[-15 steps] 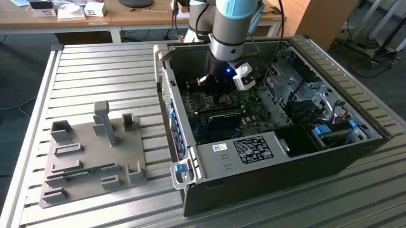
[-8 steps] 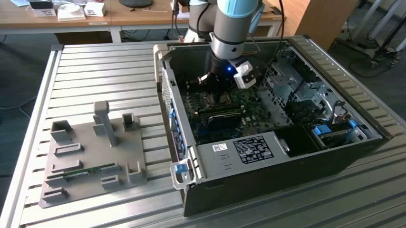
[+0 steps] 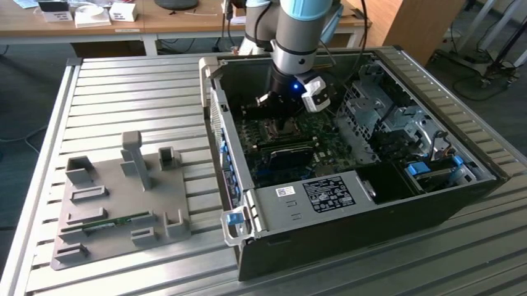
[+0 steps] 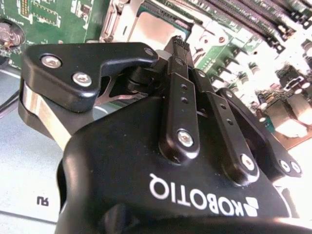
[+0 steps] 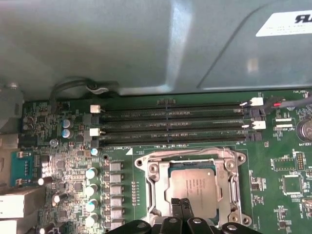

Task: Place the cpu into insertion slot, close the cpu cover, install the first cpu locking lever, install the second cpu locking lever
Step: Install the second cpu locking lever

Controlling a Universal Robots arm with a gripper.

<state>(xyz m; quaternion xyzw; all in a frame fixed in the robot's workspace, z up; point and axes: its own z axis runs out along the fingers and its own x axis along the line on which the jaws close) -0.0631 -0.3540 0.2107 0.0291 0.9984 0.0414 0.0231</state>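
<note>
- On the exterior view's left, a grey moulded fixture tray (image 3: 120, 203) rests on the ribbed metal table (image 3: 123, 92).
- Inside the open computer case (image 3: 346, 216), the gripper (image 5: 183, 207) hangs just above the insertion slot (image 5: 192, 183) — fingers pressed together, holding nothing.
- The cpu (image 5: 193, 185) — dull silver, flat, square — lies seated under the cpu cover (image 5: 161, 183), so I judge the locking levers are in hand; next needs a precise hook.

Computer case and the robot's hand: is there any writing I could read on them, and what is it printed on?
Gripper: white maker's lettering on its body, upside down in the second wrist view; a brand, so not quoted.
Black box: white label, print too small to read.
Chip: faint lines on its metal top, too blurred.
Green board: tiny white markings, unreadable.
</note>
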